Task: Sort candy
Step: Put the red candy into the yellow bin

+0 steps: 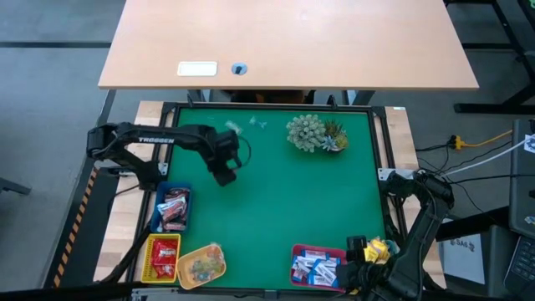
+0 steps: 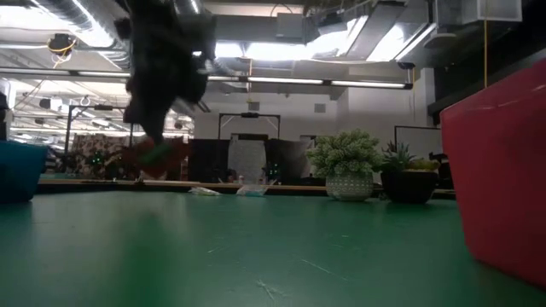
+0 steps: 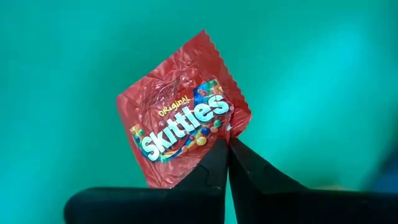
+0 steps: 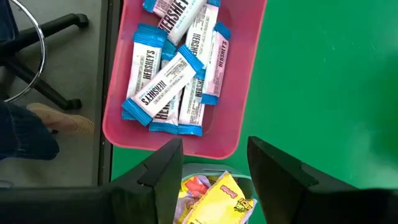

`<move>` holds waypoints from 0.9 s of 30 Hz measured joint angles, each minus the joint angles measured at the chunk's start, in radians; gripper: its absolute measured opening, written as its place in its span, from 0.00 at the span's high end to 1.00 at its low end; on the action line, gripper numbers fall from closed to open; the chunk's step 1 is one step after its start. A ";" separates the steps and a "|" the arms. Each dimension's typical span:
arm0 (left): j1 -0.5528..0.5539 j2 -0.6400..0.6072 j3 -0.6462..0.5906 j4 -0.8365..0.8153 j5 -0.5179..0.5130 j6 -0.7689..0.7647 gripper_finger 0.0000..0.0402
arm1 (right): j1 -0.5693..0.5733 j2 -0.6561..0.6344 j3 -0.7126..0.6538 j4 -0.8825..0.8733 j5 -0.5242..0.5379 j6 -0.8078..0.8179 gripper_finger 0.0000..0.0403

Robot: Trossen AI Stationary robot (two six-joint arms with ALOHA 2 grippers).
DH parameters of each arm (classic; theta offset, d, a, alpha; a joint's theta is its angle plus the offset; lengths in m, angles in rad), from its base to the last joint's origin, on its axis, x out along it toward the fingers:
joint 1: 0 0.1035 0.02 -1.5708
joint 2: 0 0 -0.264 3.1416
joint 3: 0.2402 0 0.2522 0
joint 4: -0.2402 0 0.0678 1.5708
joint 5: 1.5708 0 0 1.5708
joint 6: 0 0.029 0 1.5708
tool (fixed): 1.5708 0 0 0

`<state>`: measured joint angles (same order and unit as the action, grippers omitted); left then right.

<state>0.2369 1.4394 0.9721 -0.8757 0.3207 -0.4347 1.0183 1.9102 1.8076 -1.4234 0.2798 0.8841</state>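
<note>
Where the two dark fingertips of the left gripper (image 3: 227, 144) press together, they pinch one edge of a red Skittles packet (image 3: 183, 127), a crinkled, glossy foil square with zigzag-cut ends and a small clear patch of creases near its top. The packet hangs above the smooth green mat (image 1: 284, 192), toward the mat's left side; from the low view it is only a reddish smear under the dark blurred arm.

Near that arm, along the mat's left edge, a blue tray (image 1: 171, 208) holds red and dark wrapped sweets, a yellow tray (image 1: 162, 256) holds red packets, and an orange round-cornered rectangular dish (image 1: 201, 264) holds clear-wrapped pieces too small to read. Two pale clear-wrapped candies (image 1: 247, 124) lie loose near the far edge, beside a spiky pale-green plant (image 1: 308, 132) in a small pot.

The right gripper (image 4: 214, 163) waits at the mat's near right corner with its fingers spread apart and nothing between them, just over a small tray of yellow candy packets (image 4: 214, 196), which the picture's edge cuts off. Beside it, a pink rectangular tray (image 4: 242, 81) with rounded corners carries a heap of blue-and-white Hershey's bars (image 4: 171, 68), matte wrappers with crimped ends; its far end is out of frame.
</note>
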 joint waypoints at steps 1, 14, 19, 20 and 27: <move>-0.037 0.000 0.018 -0.017 0.021 -0.001 1.00 | 0.000 0.000 0.000 0.003 0.000 0.000 0.55; -0.577 -0.001 0.144 -0.033 0.095 -0.323 1.00 | 0.000 0.000 0.000 0.057 0.001 0.000 0.55; -0.767 -0.001 0.145 -0.032 0.089 -0.516 1.00 | 0.000 0.000 0.000 0.071 0.001 0.000 0.55; -0.802 -0.001 0.145 -0.032 0.088 -0.558 1.00 | 0.000 0.000 0.000 0.072 0.001 0.000 0.55; -1.022 -0.001 0.145 -0.031 0.034 -0.894 1.00 | 0.000 0.000 0.000 0.075 0.091 0.000 0.55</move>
<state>-0.7854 1.4380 1.1168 -0.9070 0.3544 -1.3287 1.0187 1.9106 1.8076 -1.3482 0.3713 0.8840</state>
